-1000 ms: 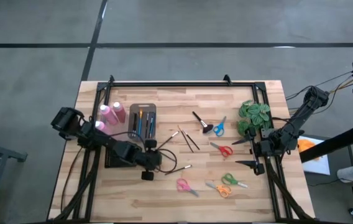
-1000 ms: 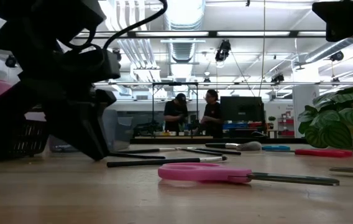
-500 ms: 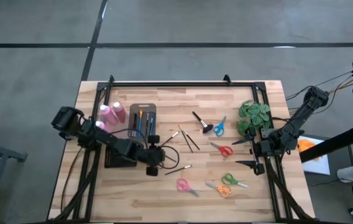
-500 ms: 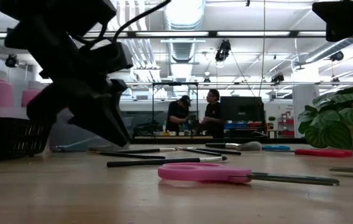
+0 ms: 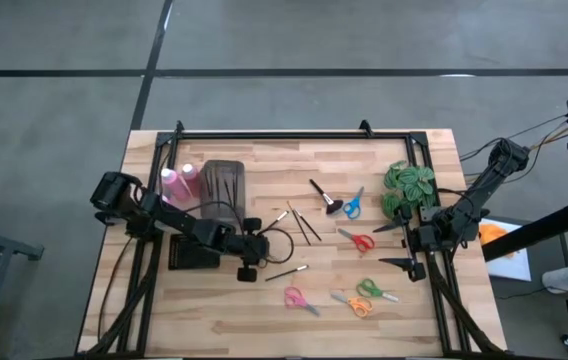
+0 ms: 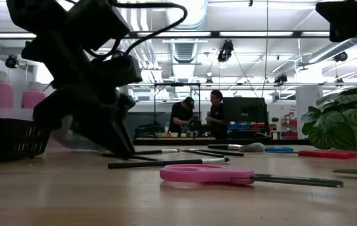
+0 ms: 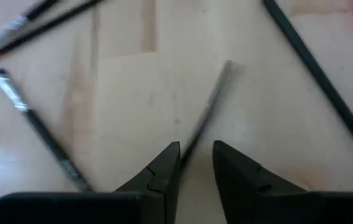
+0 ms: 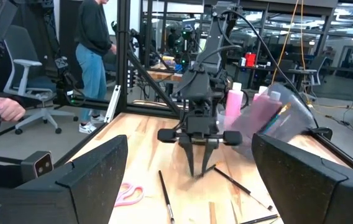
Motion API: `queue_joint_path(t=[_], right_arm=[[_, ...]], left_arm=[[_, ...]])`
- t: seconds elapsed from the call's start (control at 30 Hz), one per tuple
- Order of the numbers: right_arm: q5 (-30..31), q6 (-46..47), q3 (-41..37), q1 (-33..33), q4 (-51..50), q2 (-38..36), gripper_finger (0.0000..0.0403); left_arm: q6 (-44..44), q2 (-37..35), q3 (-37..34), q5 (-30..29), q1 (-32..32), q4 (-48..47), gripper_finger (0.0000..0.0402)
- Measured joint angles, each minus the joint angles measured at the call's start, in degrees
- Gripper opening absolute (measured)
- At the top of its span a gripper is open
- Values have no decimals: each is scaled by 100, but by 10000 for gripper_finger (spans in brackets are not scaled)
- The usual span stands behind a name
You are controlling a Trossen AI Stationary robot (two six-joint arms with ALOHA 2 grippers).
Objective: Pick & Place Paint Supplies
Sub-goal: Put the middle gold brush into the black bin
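Observation:
My left gripper (image 5: 248, 268) (image 7: 195, 146) slants down over the table's middle-left, its fingers a narrow gap apart. A thin grey brush (image 7: 210, 99) lies on the wood and runs into that gap. More thin brushes (image 5: 299, 225) and a black one (image 5: 286, 271) lie on the wood nearby. The stubby black brush (image 5: 322, 195) lies farther right. The grey brush holder (image 5: 222, 185) (image 8: 276, 121) leans over, blurred, beside two pink bottles (image 5: 178, 180). My right gripper (image 5: 392, 245) waits wide open at the table's right edge. My left gripper comes slanting down from the table's left. The thin brush runs close along the inner edge of one fingertip (image 7: 175, 152). I cannot tell whether a finger touches it.
Pink (image 5: 299, 298), orange and green (image 5: 364, 295), red (image 5: 359, 240) and blue (image 5: 352, 203) scissors lie over the right half. A green plant (image 5: 409, 188) stands at the far right. A black basket (image 6: 9, 138) sits under my left arm. People stand in the room behind.
My left gripper has gone a little toward the table's right and far edges, staying close above the wood. In the last half second the grey holder has tipped over. Its open top no longer shows from above, but the brushes inside still do.

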Motion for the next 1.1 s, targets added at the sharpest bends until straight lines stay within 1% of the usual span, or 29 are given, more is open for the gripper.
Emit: queue_joint_path(t=[0.57,0.73,0.9,1.1], right_arm=[[0,1,0,1,0,-2,341],[0,8,-1,1,0,-2,341],[0,11,0,1,0,-2,341],[0,0,-1,1,0,-4,341]], left_arm=[[-59,-6,2,107,-22,-35,97],[-456,-6,2,269,-32,-42,97],[-992,-9,2,291,-132,-47,97],[-1994,-24,11,330,-303,-122,97]])
